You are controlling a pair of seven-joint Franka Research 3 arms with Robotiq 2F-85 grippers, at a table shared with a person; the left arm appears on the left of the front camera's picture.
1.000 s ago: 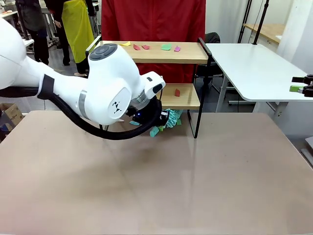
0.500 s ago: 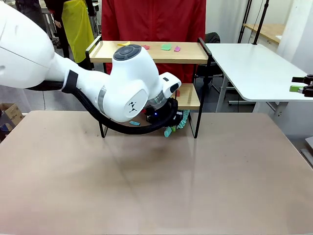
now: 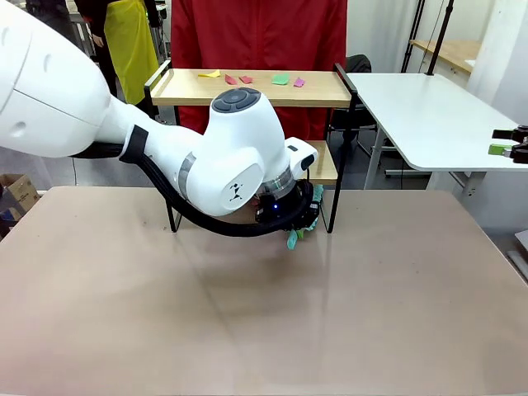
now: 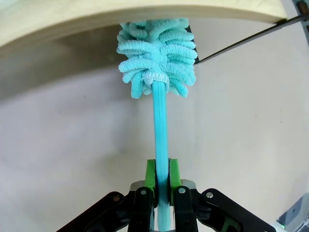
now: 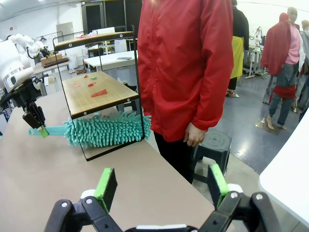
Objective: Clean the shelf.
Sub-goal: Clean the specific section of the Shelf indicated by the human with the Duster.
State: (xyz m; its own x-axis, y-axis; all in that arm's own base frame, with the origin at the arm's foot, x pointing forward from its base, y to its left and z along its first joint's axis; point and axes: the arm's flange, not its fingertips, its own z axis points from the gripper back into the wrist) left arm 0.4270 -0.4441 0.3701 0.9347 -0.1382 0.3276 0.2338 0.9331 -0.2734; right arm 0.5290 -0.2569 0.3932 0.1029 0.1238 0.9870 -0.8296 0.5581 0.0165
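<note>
The shelf (image 3: 247,87) stands at the table's far edge, its two wooden boards on a black frame. Coloured paper scraps (image 3: 280,79) lie on the top board and red scraps (image 5: 99,93) on the lower one. My left gripper (image 4: 161,180) is shut on the handle of a teal fluffy duster (image 4: 157,58). The duster's head sits under the lower board (image 4: 96,19), near the shelf's right end. From the front, the left arm hides most of the duster (image 3: 294,239). My right gripper (image 5: 159,186) stands open and holds nothing, off to the table's right (image 3: 505,142).
A person in a red jacket (image 5: 188,63) stands just behind the shelf. A white side table (image 3: 429,115) is at the right. The brown tabletop (image 3: 330,313) in front of the shelf is bare.
My left arm has swung right along the front of the shelf, carrying the duster a little further toward the right end under the lower board. The right gripper has not moved.
</note>
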